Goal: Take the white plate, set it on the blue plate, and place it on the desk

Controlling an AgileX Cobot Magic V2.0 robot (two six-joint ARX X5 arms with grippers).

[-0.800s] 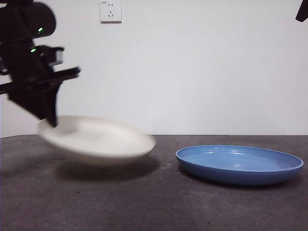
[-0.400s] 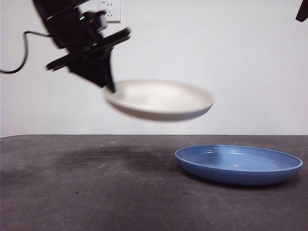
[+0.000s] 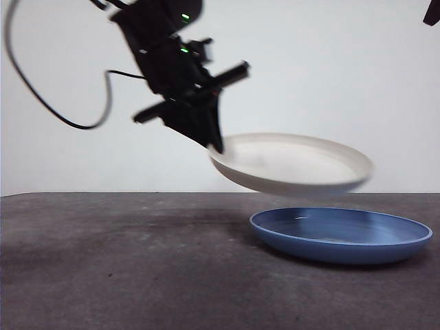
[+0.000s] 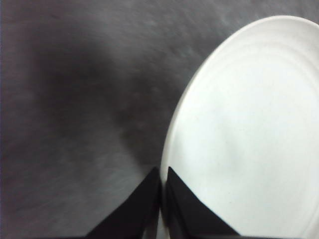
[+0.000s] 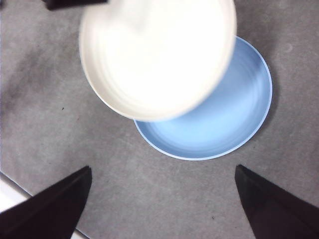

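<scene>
Cream-white and matte, the white plate (image 3: 292, 165) is hanging in the air, clear of the desk (image 3: 124, 268), with the left gripper (image 3: 214, 143) pinching its rim. In the front view the black arm is reaching down from the upper left, and the plate is tilting slightly, its gripped edge higher than its far edge. In the left wrist view the two black jaws of the left gripper (image 4: 162, 185) are sitting almost closed, with the thin rim of the white plate (image 4: 244, 134) clamped between them. The blue plate (image 3: 340, 234) is lying flat on the dark grey desk, directly beneath the far part of the white plate, and a clear gap is showing between the two. In the right wrist view, looking down, the white plate (image 5: 157, 57) is overlapping part of the blue plate (image 5: 224, 117). The right gripper (image 5: 162, 199) is waiting high above the desk (image 5: 164, 199), its jaws spread wide apart and holding nothing.
</scene>
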